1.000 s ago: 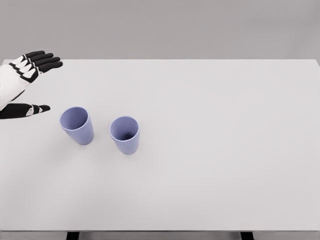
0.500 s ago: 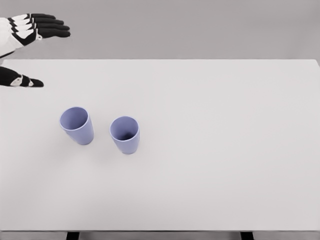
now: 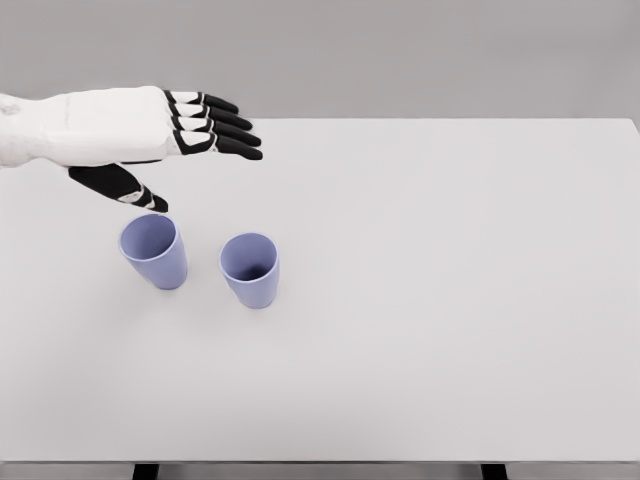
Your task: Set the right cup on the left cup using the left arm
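Head view shows the approach step: the left hand [image 3: 150, 135], fingers spread and empty, hovers beyond the left cup [image 3: 154, 251], so it must next reach right and close around the right cup [image 3: 250, 270], which stands upright near centre-left of the table [image 3: 450, 300], mouth up.

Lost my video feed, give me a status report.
Left hand open, above the table, holding nothing. Right blue plastic cup upright, ungrasped, apart from left blue plastic cup. Nothing in the way.
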Robot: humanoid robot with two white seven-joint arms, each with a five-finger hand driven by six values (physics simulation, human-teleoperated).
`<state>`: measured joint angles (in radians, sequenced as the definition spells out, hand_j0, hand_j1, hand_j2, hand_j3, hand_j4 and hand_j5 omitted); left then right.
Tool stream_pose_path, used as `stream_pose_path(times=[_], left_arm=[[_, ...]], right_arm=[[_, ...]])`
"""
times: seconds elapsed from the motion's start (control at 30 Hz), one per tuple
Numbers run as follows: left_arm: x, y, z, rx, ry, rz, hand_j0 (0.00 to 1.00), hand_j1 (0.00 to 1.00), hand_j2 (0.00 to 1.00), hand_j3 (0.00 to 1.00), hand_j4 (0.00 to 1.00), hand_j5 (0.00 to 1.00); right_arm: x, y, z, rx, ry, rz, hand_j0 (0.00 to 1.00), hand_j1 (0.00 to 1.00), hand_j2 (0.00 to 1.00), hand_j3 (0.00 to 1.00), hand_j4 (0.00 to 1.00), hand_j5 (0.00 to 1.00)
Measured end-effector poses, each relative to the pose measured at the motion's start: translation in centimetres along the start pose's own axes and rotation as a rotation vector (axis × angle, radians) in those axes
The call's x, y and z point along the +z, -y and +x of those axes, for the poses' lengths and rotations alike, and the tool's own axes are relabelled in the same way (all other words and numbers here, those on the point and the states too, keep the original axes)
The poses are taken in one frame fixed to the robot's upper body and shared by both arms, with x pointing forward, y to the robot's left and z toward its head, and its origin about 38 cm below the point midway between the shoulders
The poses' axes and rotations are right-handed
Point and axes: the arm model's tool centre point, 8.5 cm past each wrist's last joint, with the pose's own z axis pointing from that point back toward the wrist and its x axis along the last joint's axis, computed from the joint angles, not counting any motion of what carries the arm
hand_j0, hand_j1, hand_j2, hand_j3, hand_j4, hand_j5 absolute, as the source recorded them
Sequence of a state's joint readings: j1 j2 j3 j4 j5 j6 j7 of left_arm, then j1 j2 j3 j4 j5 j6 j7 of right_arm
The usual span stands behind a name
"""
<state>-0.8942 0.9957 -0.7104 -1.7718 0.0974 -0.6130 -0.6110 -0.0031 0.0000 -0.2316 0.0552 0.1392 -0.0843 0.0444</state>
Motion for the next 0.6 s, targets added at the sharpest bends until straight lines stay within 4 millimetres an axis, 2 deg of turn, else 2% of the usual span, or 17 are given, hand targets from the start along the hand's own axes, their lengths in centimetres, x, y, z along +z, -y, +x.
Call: stream_pose_path(times=[0.07, 0.17, 0.33, 0.6], left_arm=[[-1.3, 0.4, 0.1, -0.028, 0.015, -0.056, 1.00, 1.00, 1.00, 1.00, 1.00, 1.00], [-2.8, -0.1, 0.4, -0.077, 0.039, -0.122, 1.00, 1.00, 1.00, 1.00, 1.00, 1.00], [-5.6, 2.4, 1.1, -0.061, 0.109, -0.237, 1.00, 1.00, 1.00, 1.00, 1.00, 1.00], [-7.3, 4.6, 1.7, -0.041, 0.163, -0.333, 1.00, 1.00, 1.00, 1.00, 1.00, 1.00]], right_arm=[[0.0, 0.0, 0.0, 0.000, 0.000, 0.000, 1.00, 1.00, 1.00, 1.00, 1.00, 1.00], [0.0, 0.0, 0.0, 0.000, 0.000, 0.000, 1.00, 1.00, 1.00, 1.00, 1.00, 1.00], [0.0, 0.0, 0.0, 0.000, 0.000, 0.000, 1.00, 1.00, 1.00, 1.00, 1.00, 1.00], [0.0, 0.0, 0.0, 0.000, 0.000, 0.000, 1.00, 1.00, 1.00, 1.00, 1.00, 1.00]])
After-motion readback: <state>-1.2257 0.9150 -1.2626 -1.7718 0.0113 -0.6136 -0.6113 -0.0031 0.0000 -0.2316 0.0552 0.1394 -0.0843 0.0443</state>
